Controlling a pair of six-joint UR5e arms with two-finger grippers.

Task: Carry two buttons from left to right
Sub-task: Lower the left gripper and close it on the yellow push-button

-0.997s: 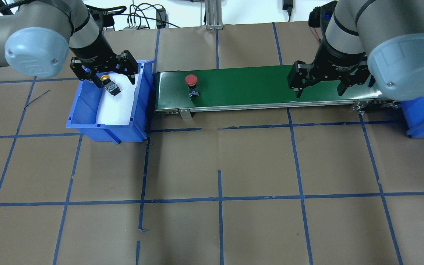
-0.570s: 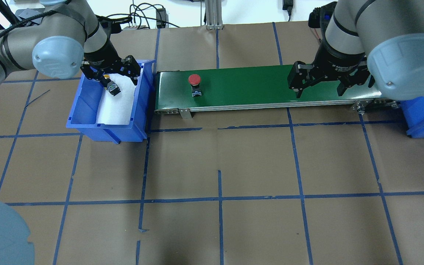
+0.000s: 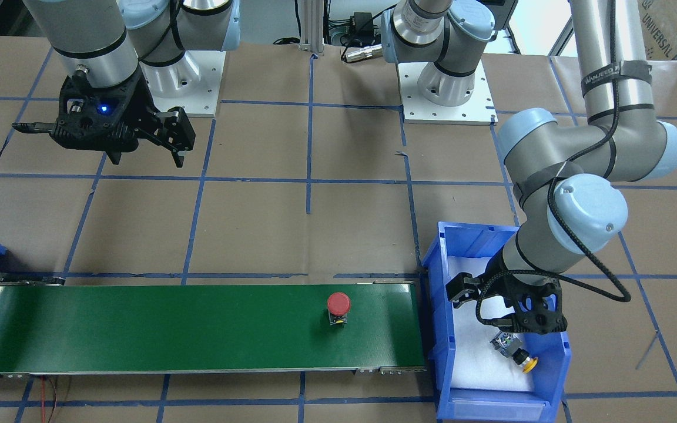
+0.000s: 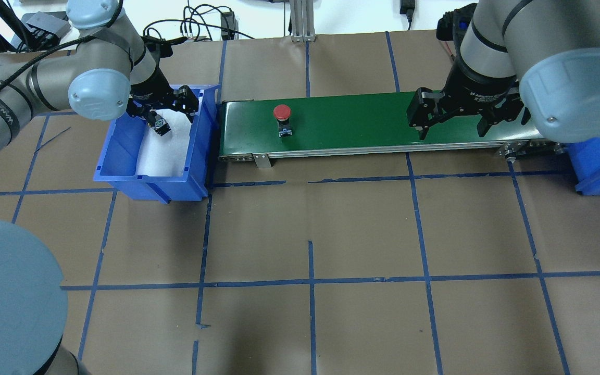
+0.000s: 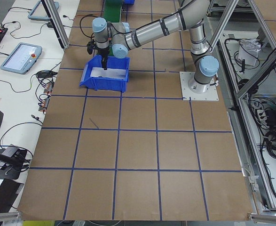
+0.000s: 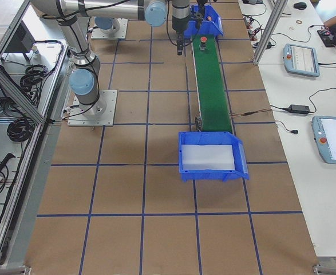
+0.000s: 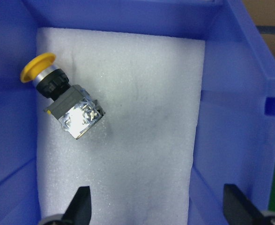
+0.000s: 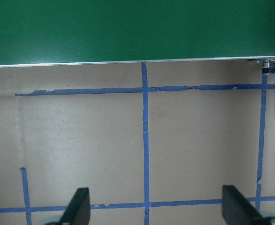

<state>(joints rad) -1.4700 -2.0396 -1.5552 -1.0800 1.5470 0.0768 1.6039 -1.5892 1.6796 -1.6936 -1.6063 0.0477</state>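
Observation:
The yellow button [image 7: 62, 93] lies on its side on white foam in the left blue bin [image 4: 123, 177]; it also shows in the front-facing view [image 3: 515, 349]. My left gripper [image 7: 158, 211] is open and over this bin, well above the yellow button [image 4: 160, 125], not touching it. The red button [image 4: 282, 113] stands upright on the green conveyor belt [image 4: 357, 125], near its left end. My right gripper [image 4: 452, 125] is open and empty, hovering over the belt's right part and the table beside it.
A second blue bin [image 4: 599, 166] with a white foam liner stands at the belt's right end. The left bin's walls [image 7: 231, 93] stand below my left gripper. Brown paper with blue tape lines [image 4: 310, 281] covers the table.
My left gripper has dropped lower toward the left bin, still well above the yellow button. The red button has moved a little to the right along the belt. The right arm has not moved.

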